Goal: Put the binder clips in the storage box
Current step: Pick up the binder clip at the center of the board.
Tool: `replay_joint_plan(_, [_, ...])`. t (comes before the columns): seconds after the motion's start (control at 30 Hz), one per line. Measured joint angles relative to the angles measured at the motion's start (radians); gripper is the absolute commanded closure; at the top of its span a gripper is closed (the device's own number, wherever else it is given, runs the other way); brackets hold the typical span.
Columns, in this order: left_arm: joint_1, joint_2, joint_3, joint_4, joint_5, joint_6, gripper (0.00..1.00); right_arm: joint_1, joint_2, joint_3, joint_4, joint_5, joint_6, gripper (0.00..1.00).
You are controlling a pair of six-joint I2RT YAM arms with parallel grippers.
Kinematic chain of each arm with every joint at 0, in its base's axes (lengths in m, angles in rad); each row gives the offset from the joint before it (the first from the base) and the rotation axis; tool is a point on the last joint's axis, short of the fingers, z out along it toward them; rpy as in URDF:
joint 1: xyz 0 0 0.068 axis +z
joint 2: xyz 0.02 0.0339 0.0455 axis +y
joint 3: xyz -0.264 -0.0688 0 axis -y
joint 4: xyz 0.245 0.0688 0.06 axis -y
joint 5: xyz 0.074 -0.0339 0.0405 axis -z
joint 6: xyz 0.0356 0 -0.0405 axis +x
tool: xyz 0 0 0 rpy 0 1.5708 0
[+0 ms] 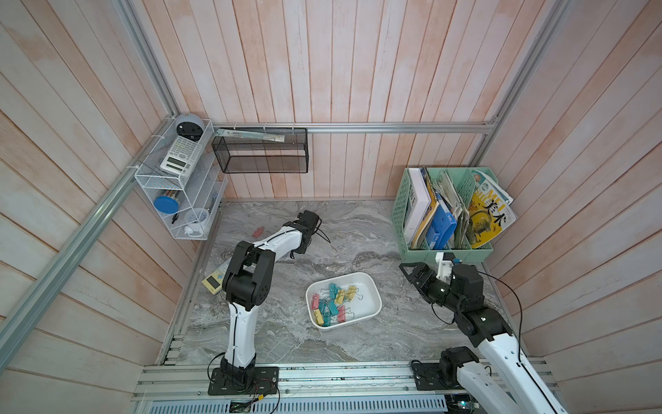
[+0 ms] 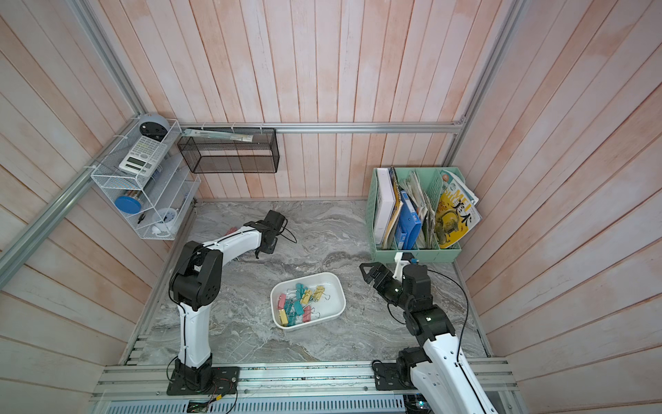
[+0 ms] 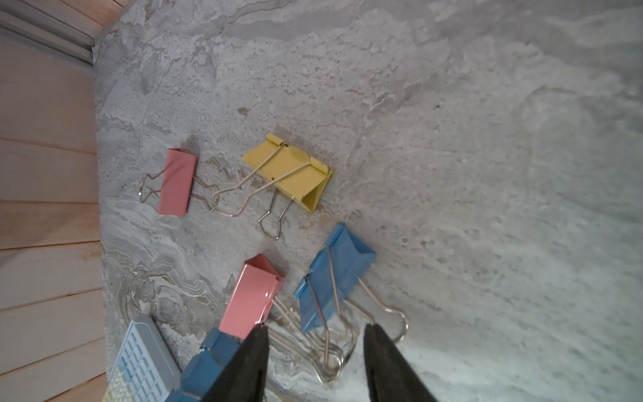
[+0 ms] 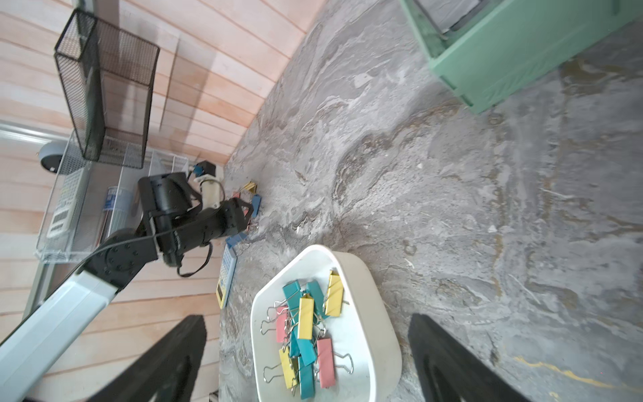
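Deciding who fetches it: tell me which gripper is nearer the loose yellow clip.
Left. The left gripper hovers close to the yellow clip; the right gripper is far off, by the green basket.

You are seeing the box (image 1: 363, 299) sitting on the table (image 1: 358, 229) between both arms, with clips (image 1: 331, 303) lying heaped in it. Loose clips (image 3: 288, 172) are lying farther back on the left, beneath the left gripper (image 3: 316, 329), with the calculator (image 1: 215, 281) lying just before them by the left wall. The file basket (image 1: 447, 252) is standing in the right rear corner, behind the right gripper (image 1: 410, 276).
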Motion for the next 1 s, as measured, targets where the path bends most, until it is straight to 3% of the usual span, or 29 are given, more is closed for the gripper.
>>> replay_joint_plan(0.37, [0.022,0.034,0.040,-0.001,0.010,-0.014,1.00,0.325,0.241,0.151,0.052,-0.013,-0.158,0.02])
replay_joint_plan(0.63, [0.029,-0.158,-0.113,0.029,0.165,-0.106,1.00,0.412,0.375,0.190,0.070,-0.006,-0.203,0.02])
replay_joint_plan(0.87, [0.011,-0.456,-0.238,0.050,0.327,-0.220,1.00,0.402,0.365,0.190,0.055,0.103,-0.215,0.02])
replay_joint_plan(1.0, [-0.057,-0.582,-0.261,0.052,0.388,-0.277,1.00,0.326,0.340,0.185,0.041,0.136,-0.188,0.02])
